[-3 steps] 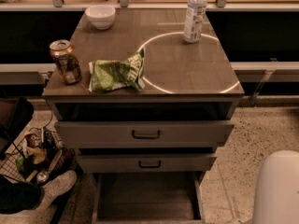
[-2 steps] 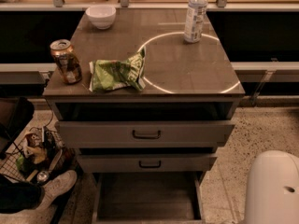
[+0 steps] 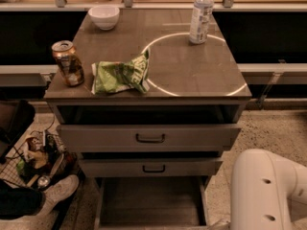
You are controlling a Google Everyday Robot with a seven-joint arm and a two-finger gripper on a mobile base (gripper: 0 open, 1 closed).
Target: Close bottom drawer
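The bottom drawer (image 3: 151,202) of the grey cabinet (image 3: 148,138) is pulled out toward me, a wide shallow grey tray, bare inside, running down to the frame's lower edge. The two upper drawers with black loop handles, the top one (image 3: 149,138) and the middle one (image 3: 153,168), stand slightly out. My gripper is out of view; only a white arm segment (image 3: 268,190) shows at the bottom right, just right of the open drawer.
On the cabinet top are a white bowl (image 3: 104,16), a water bottle (image 3: 201,14), a soda can (image 3: 68,63) and a green chip bag (image 3: 121,75). A wire basket of clutter (image 3: 36,155) and a person's white shoe (image 3: 55,191) lie at the left on the floor.
The white arm segment has come further into view, moving left beside the open bottom drawer. The drawers and the things on top have not moved.
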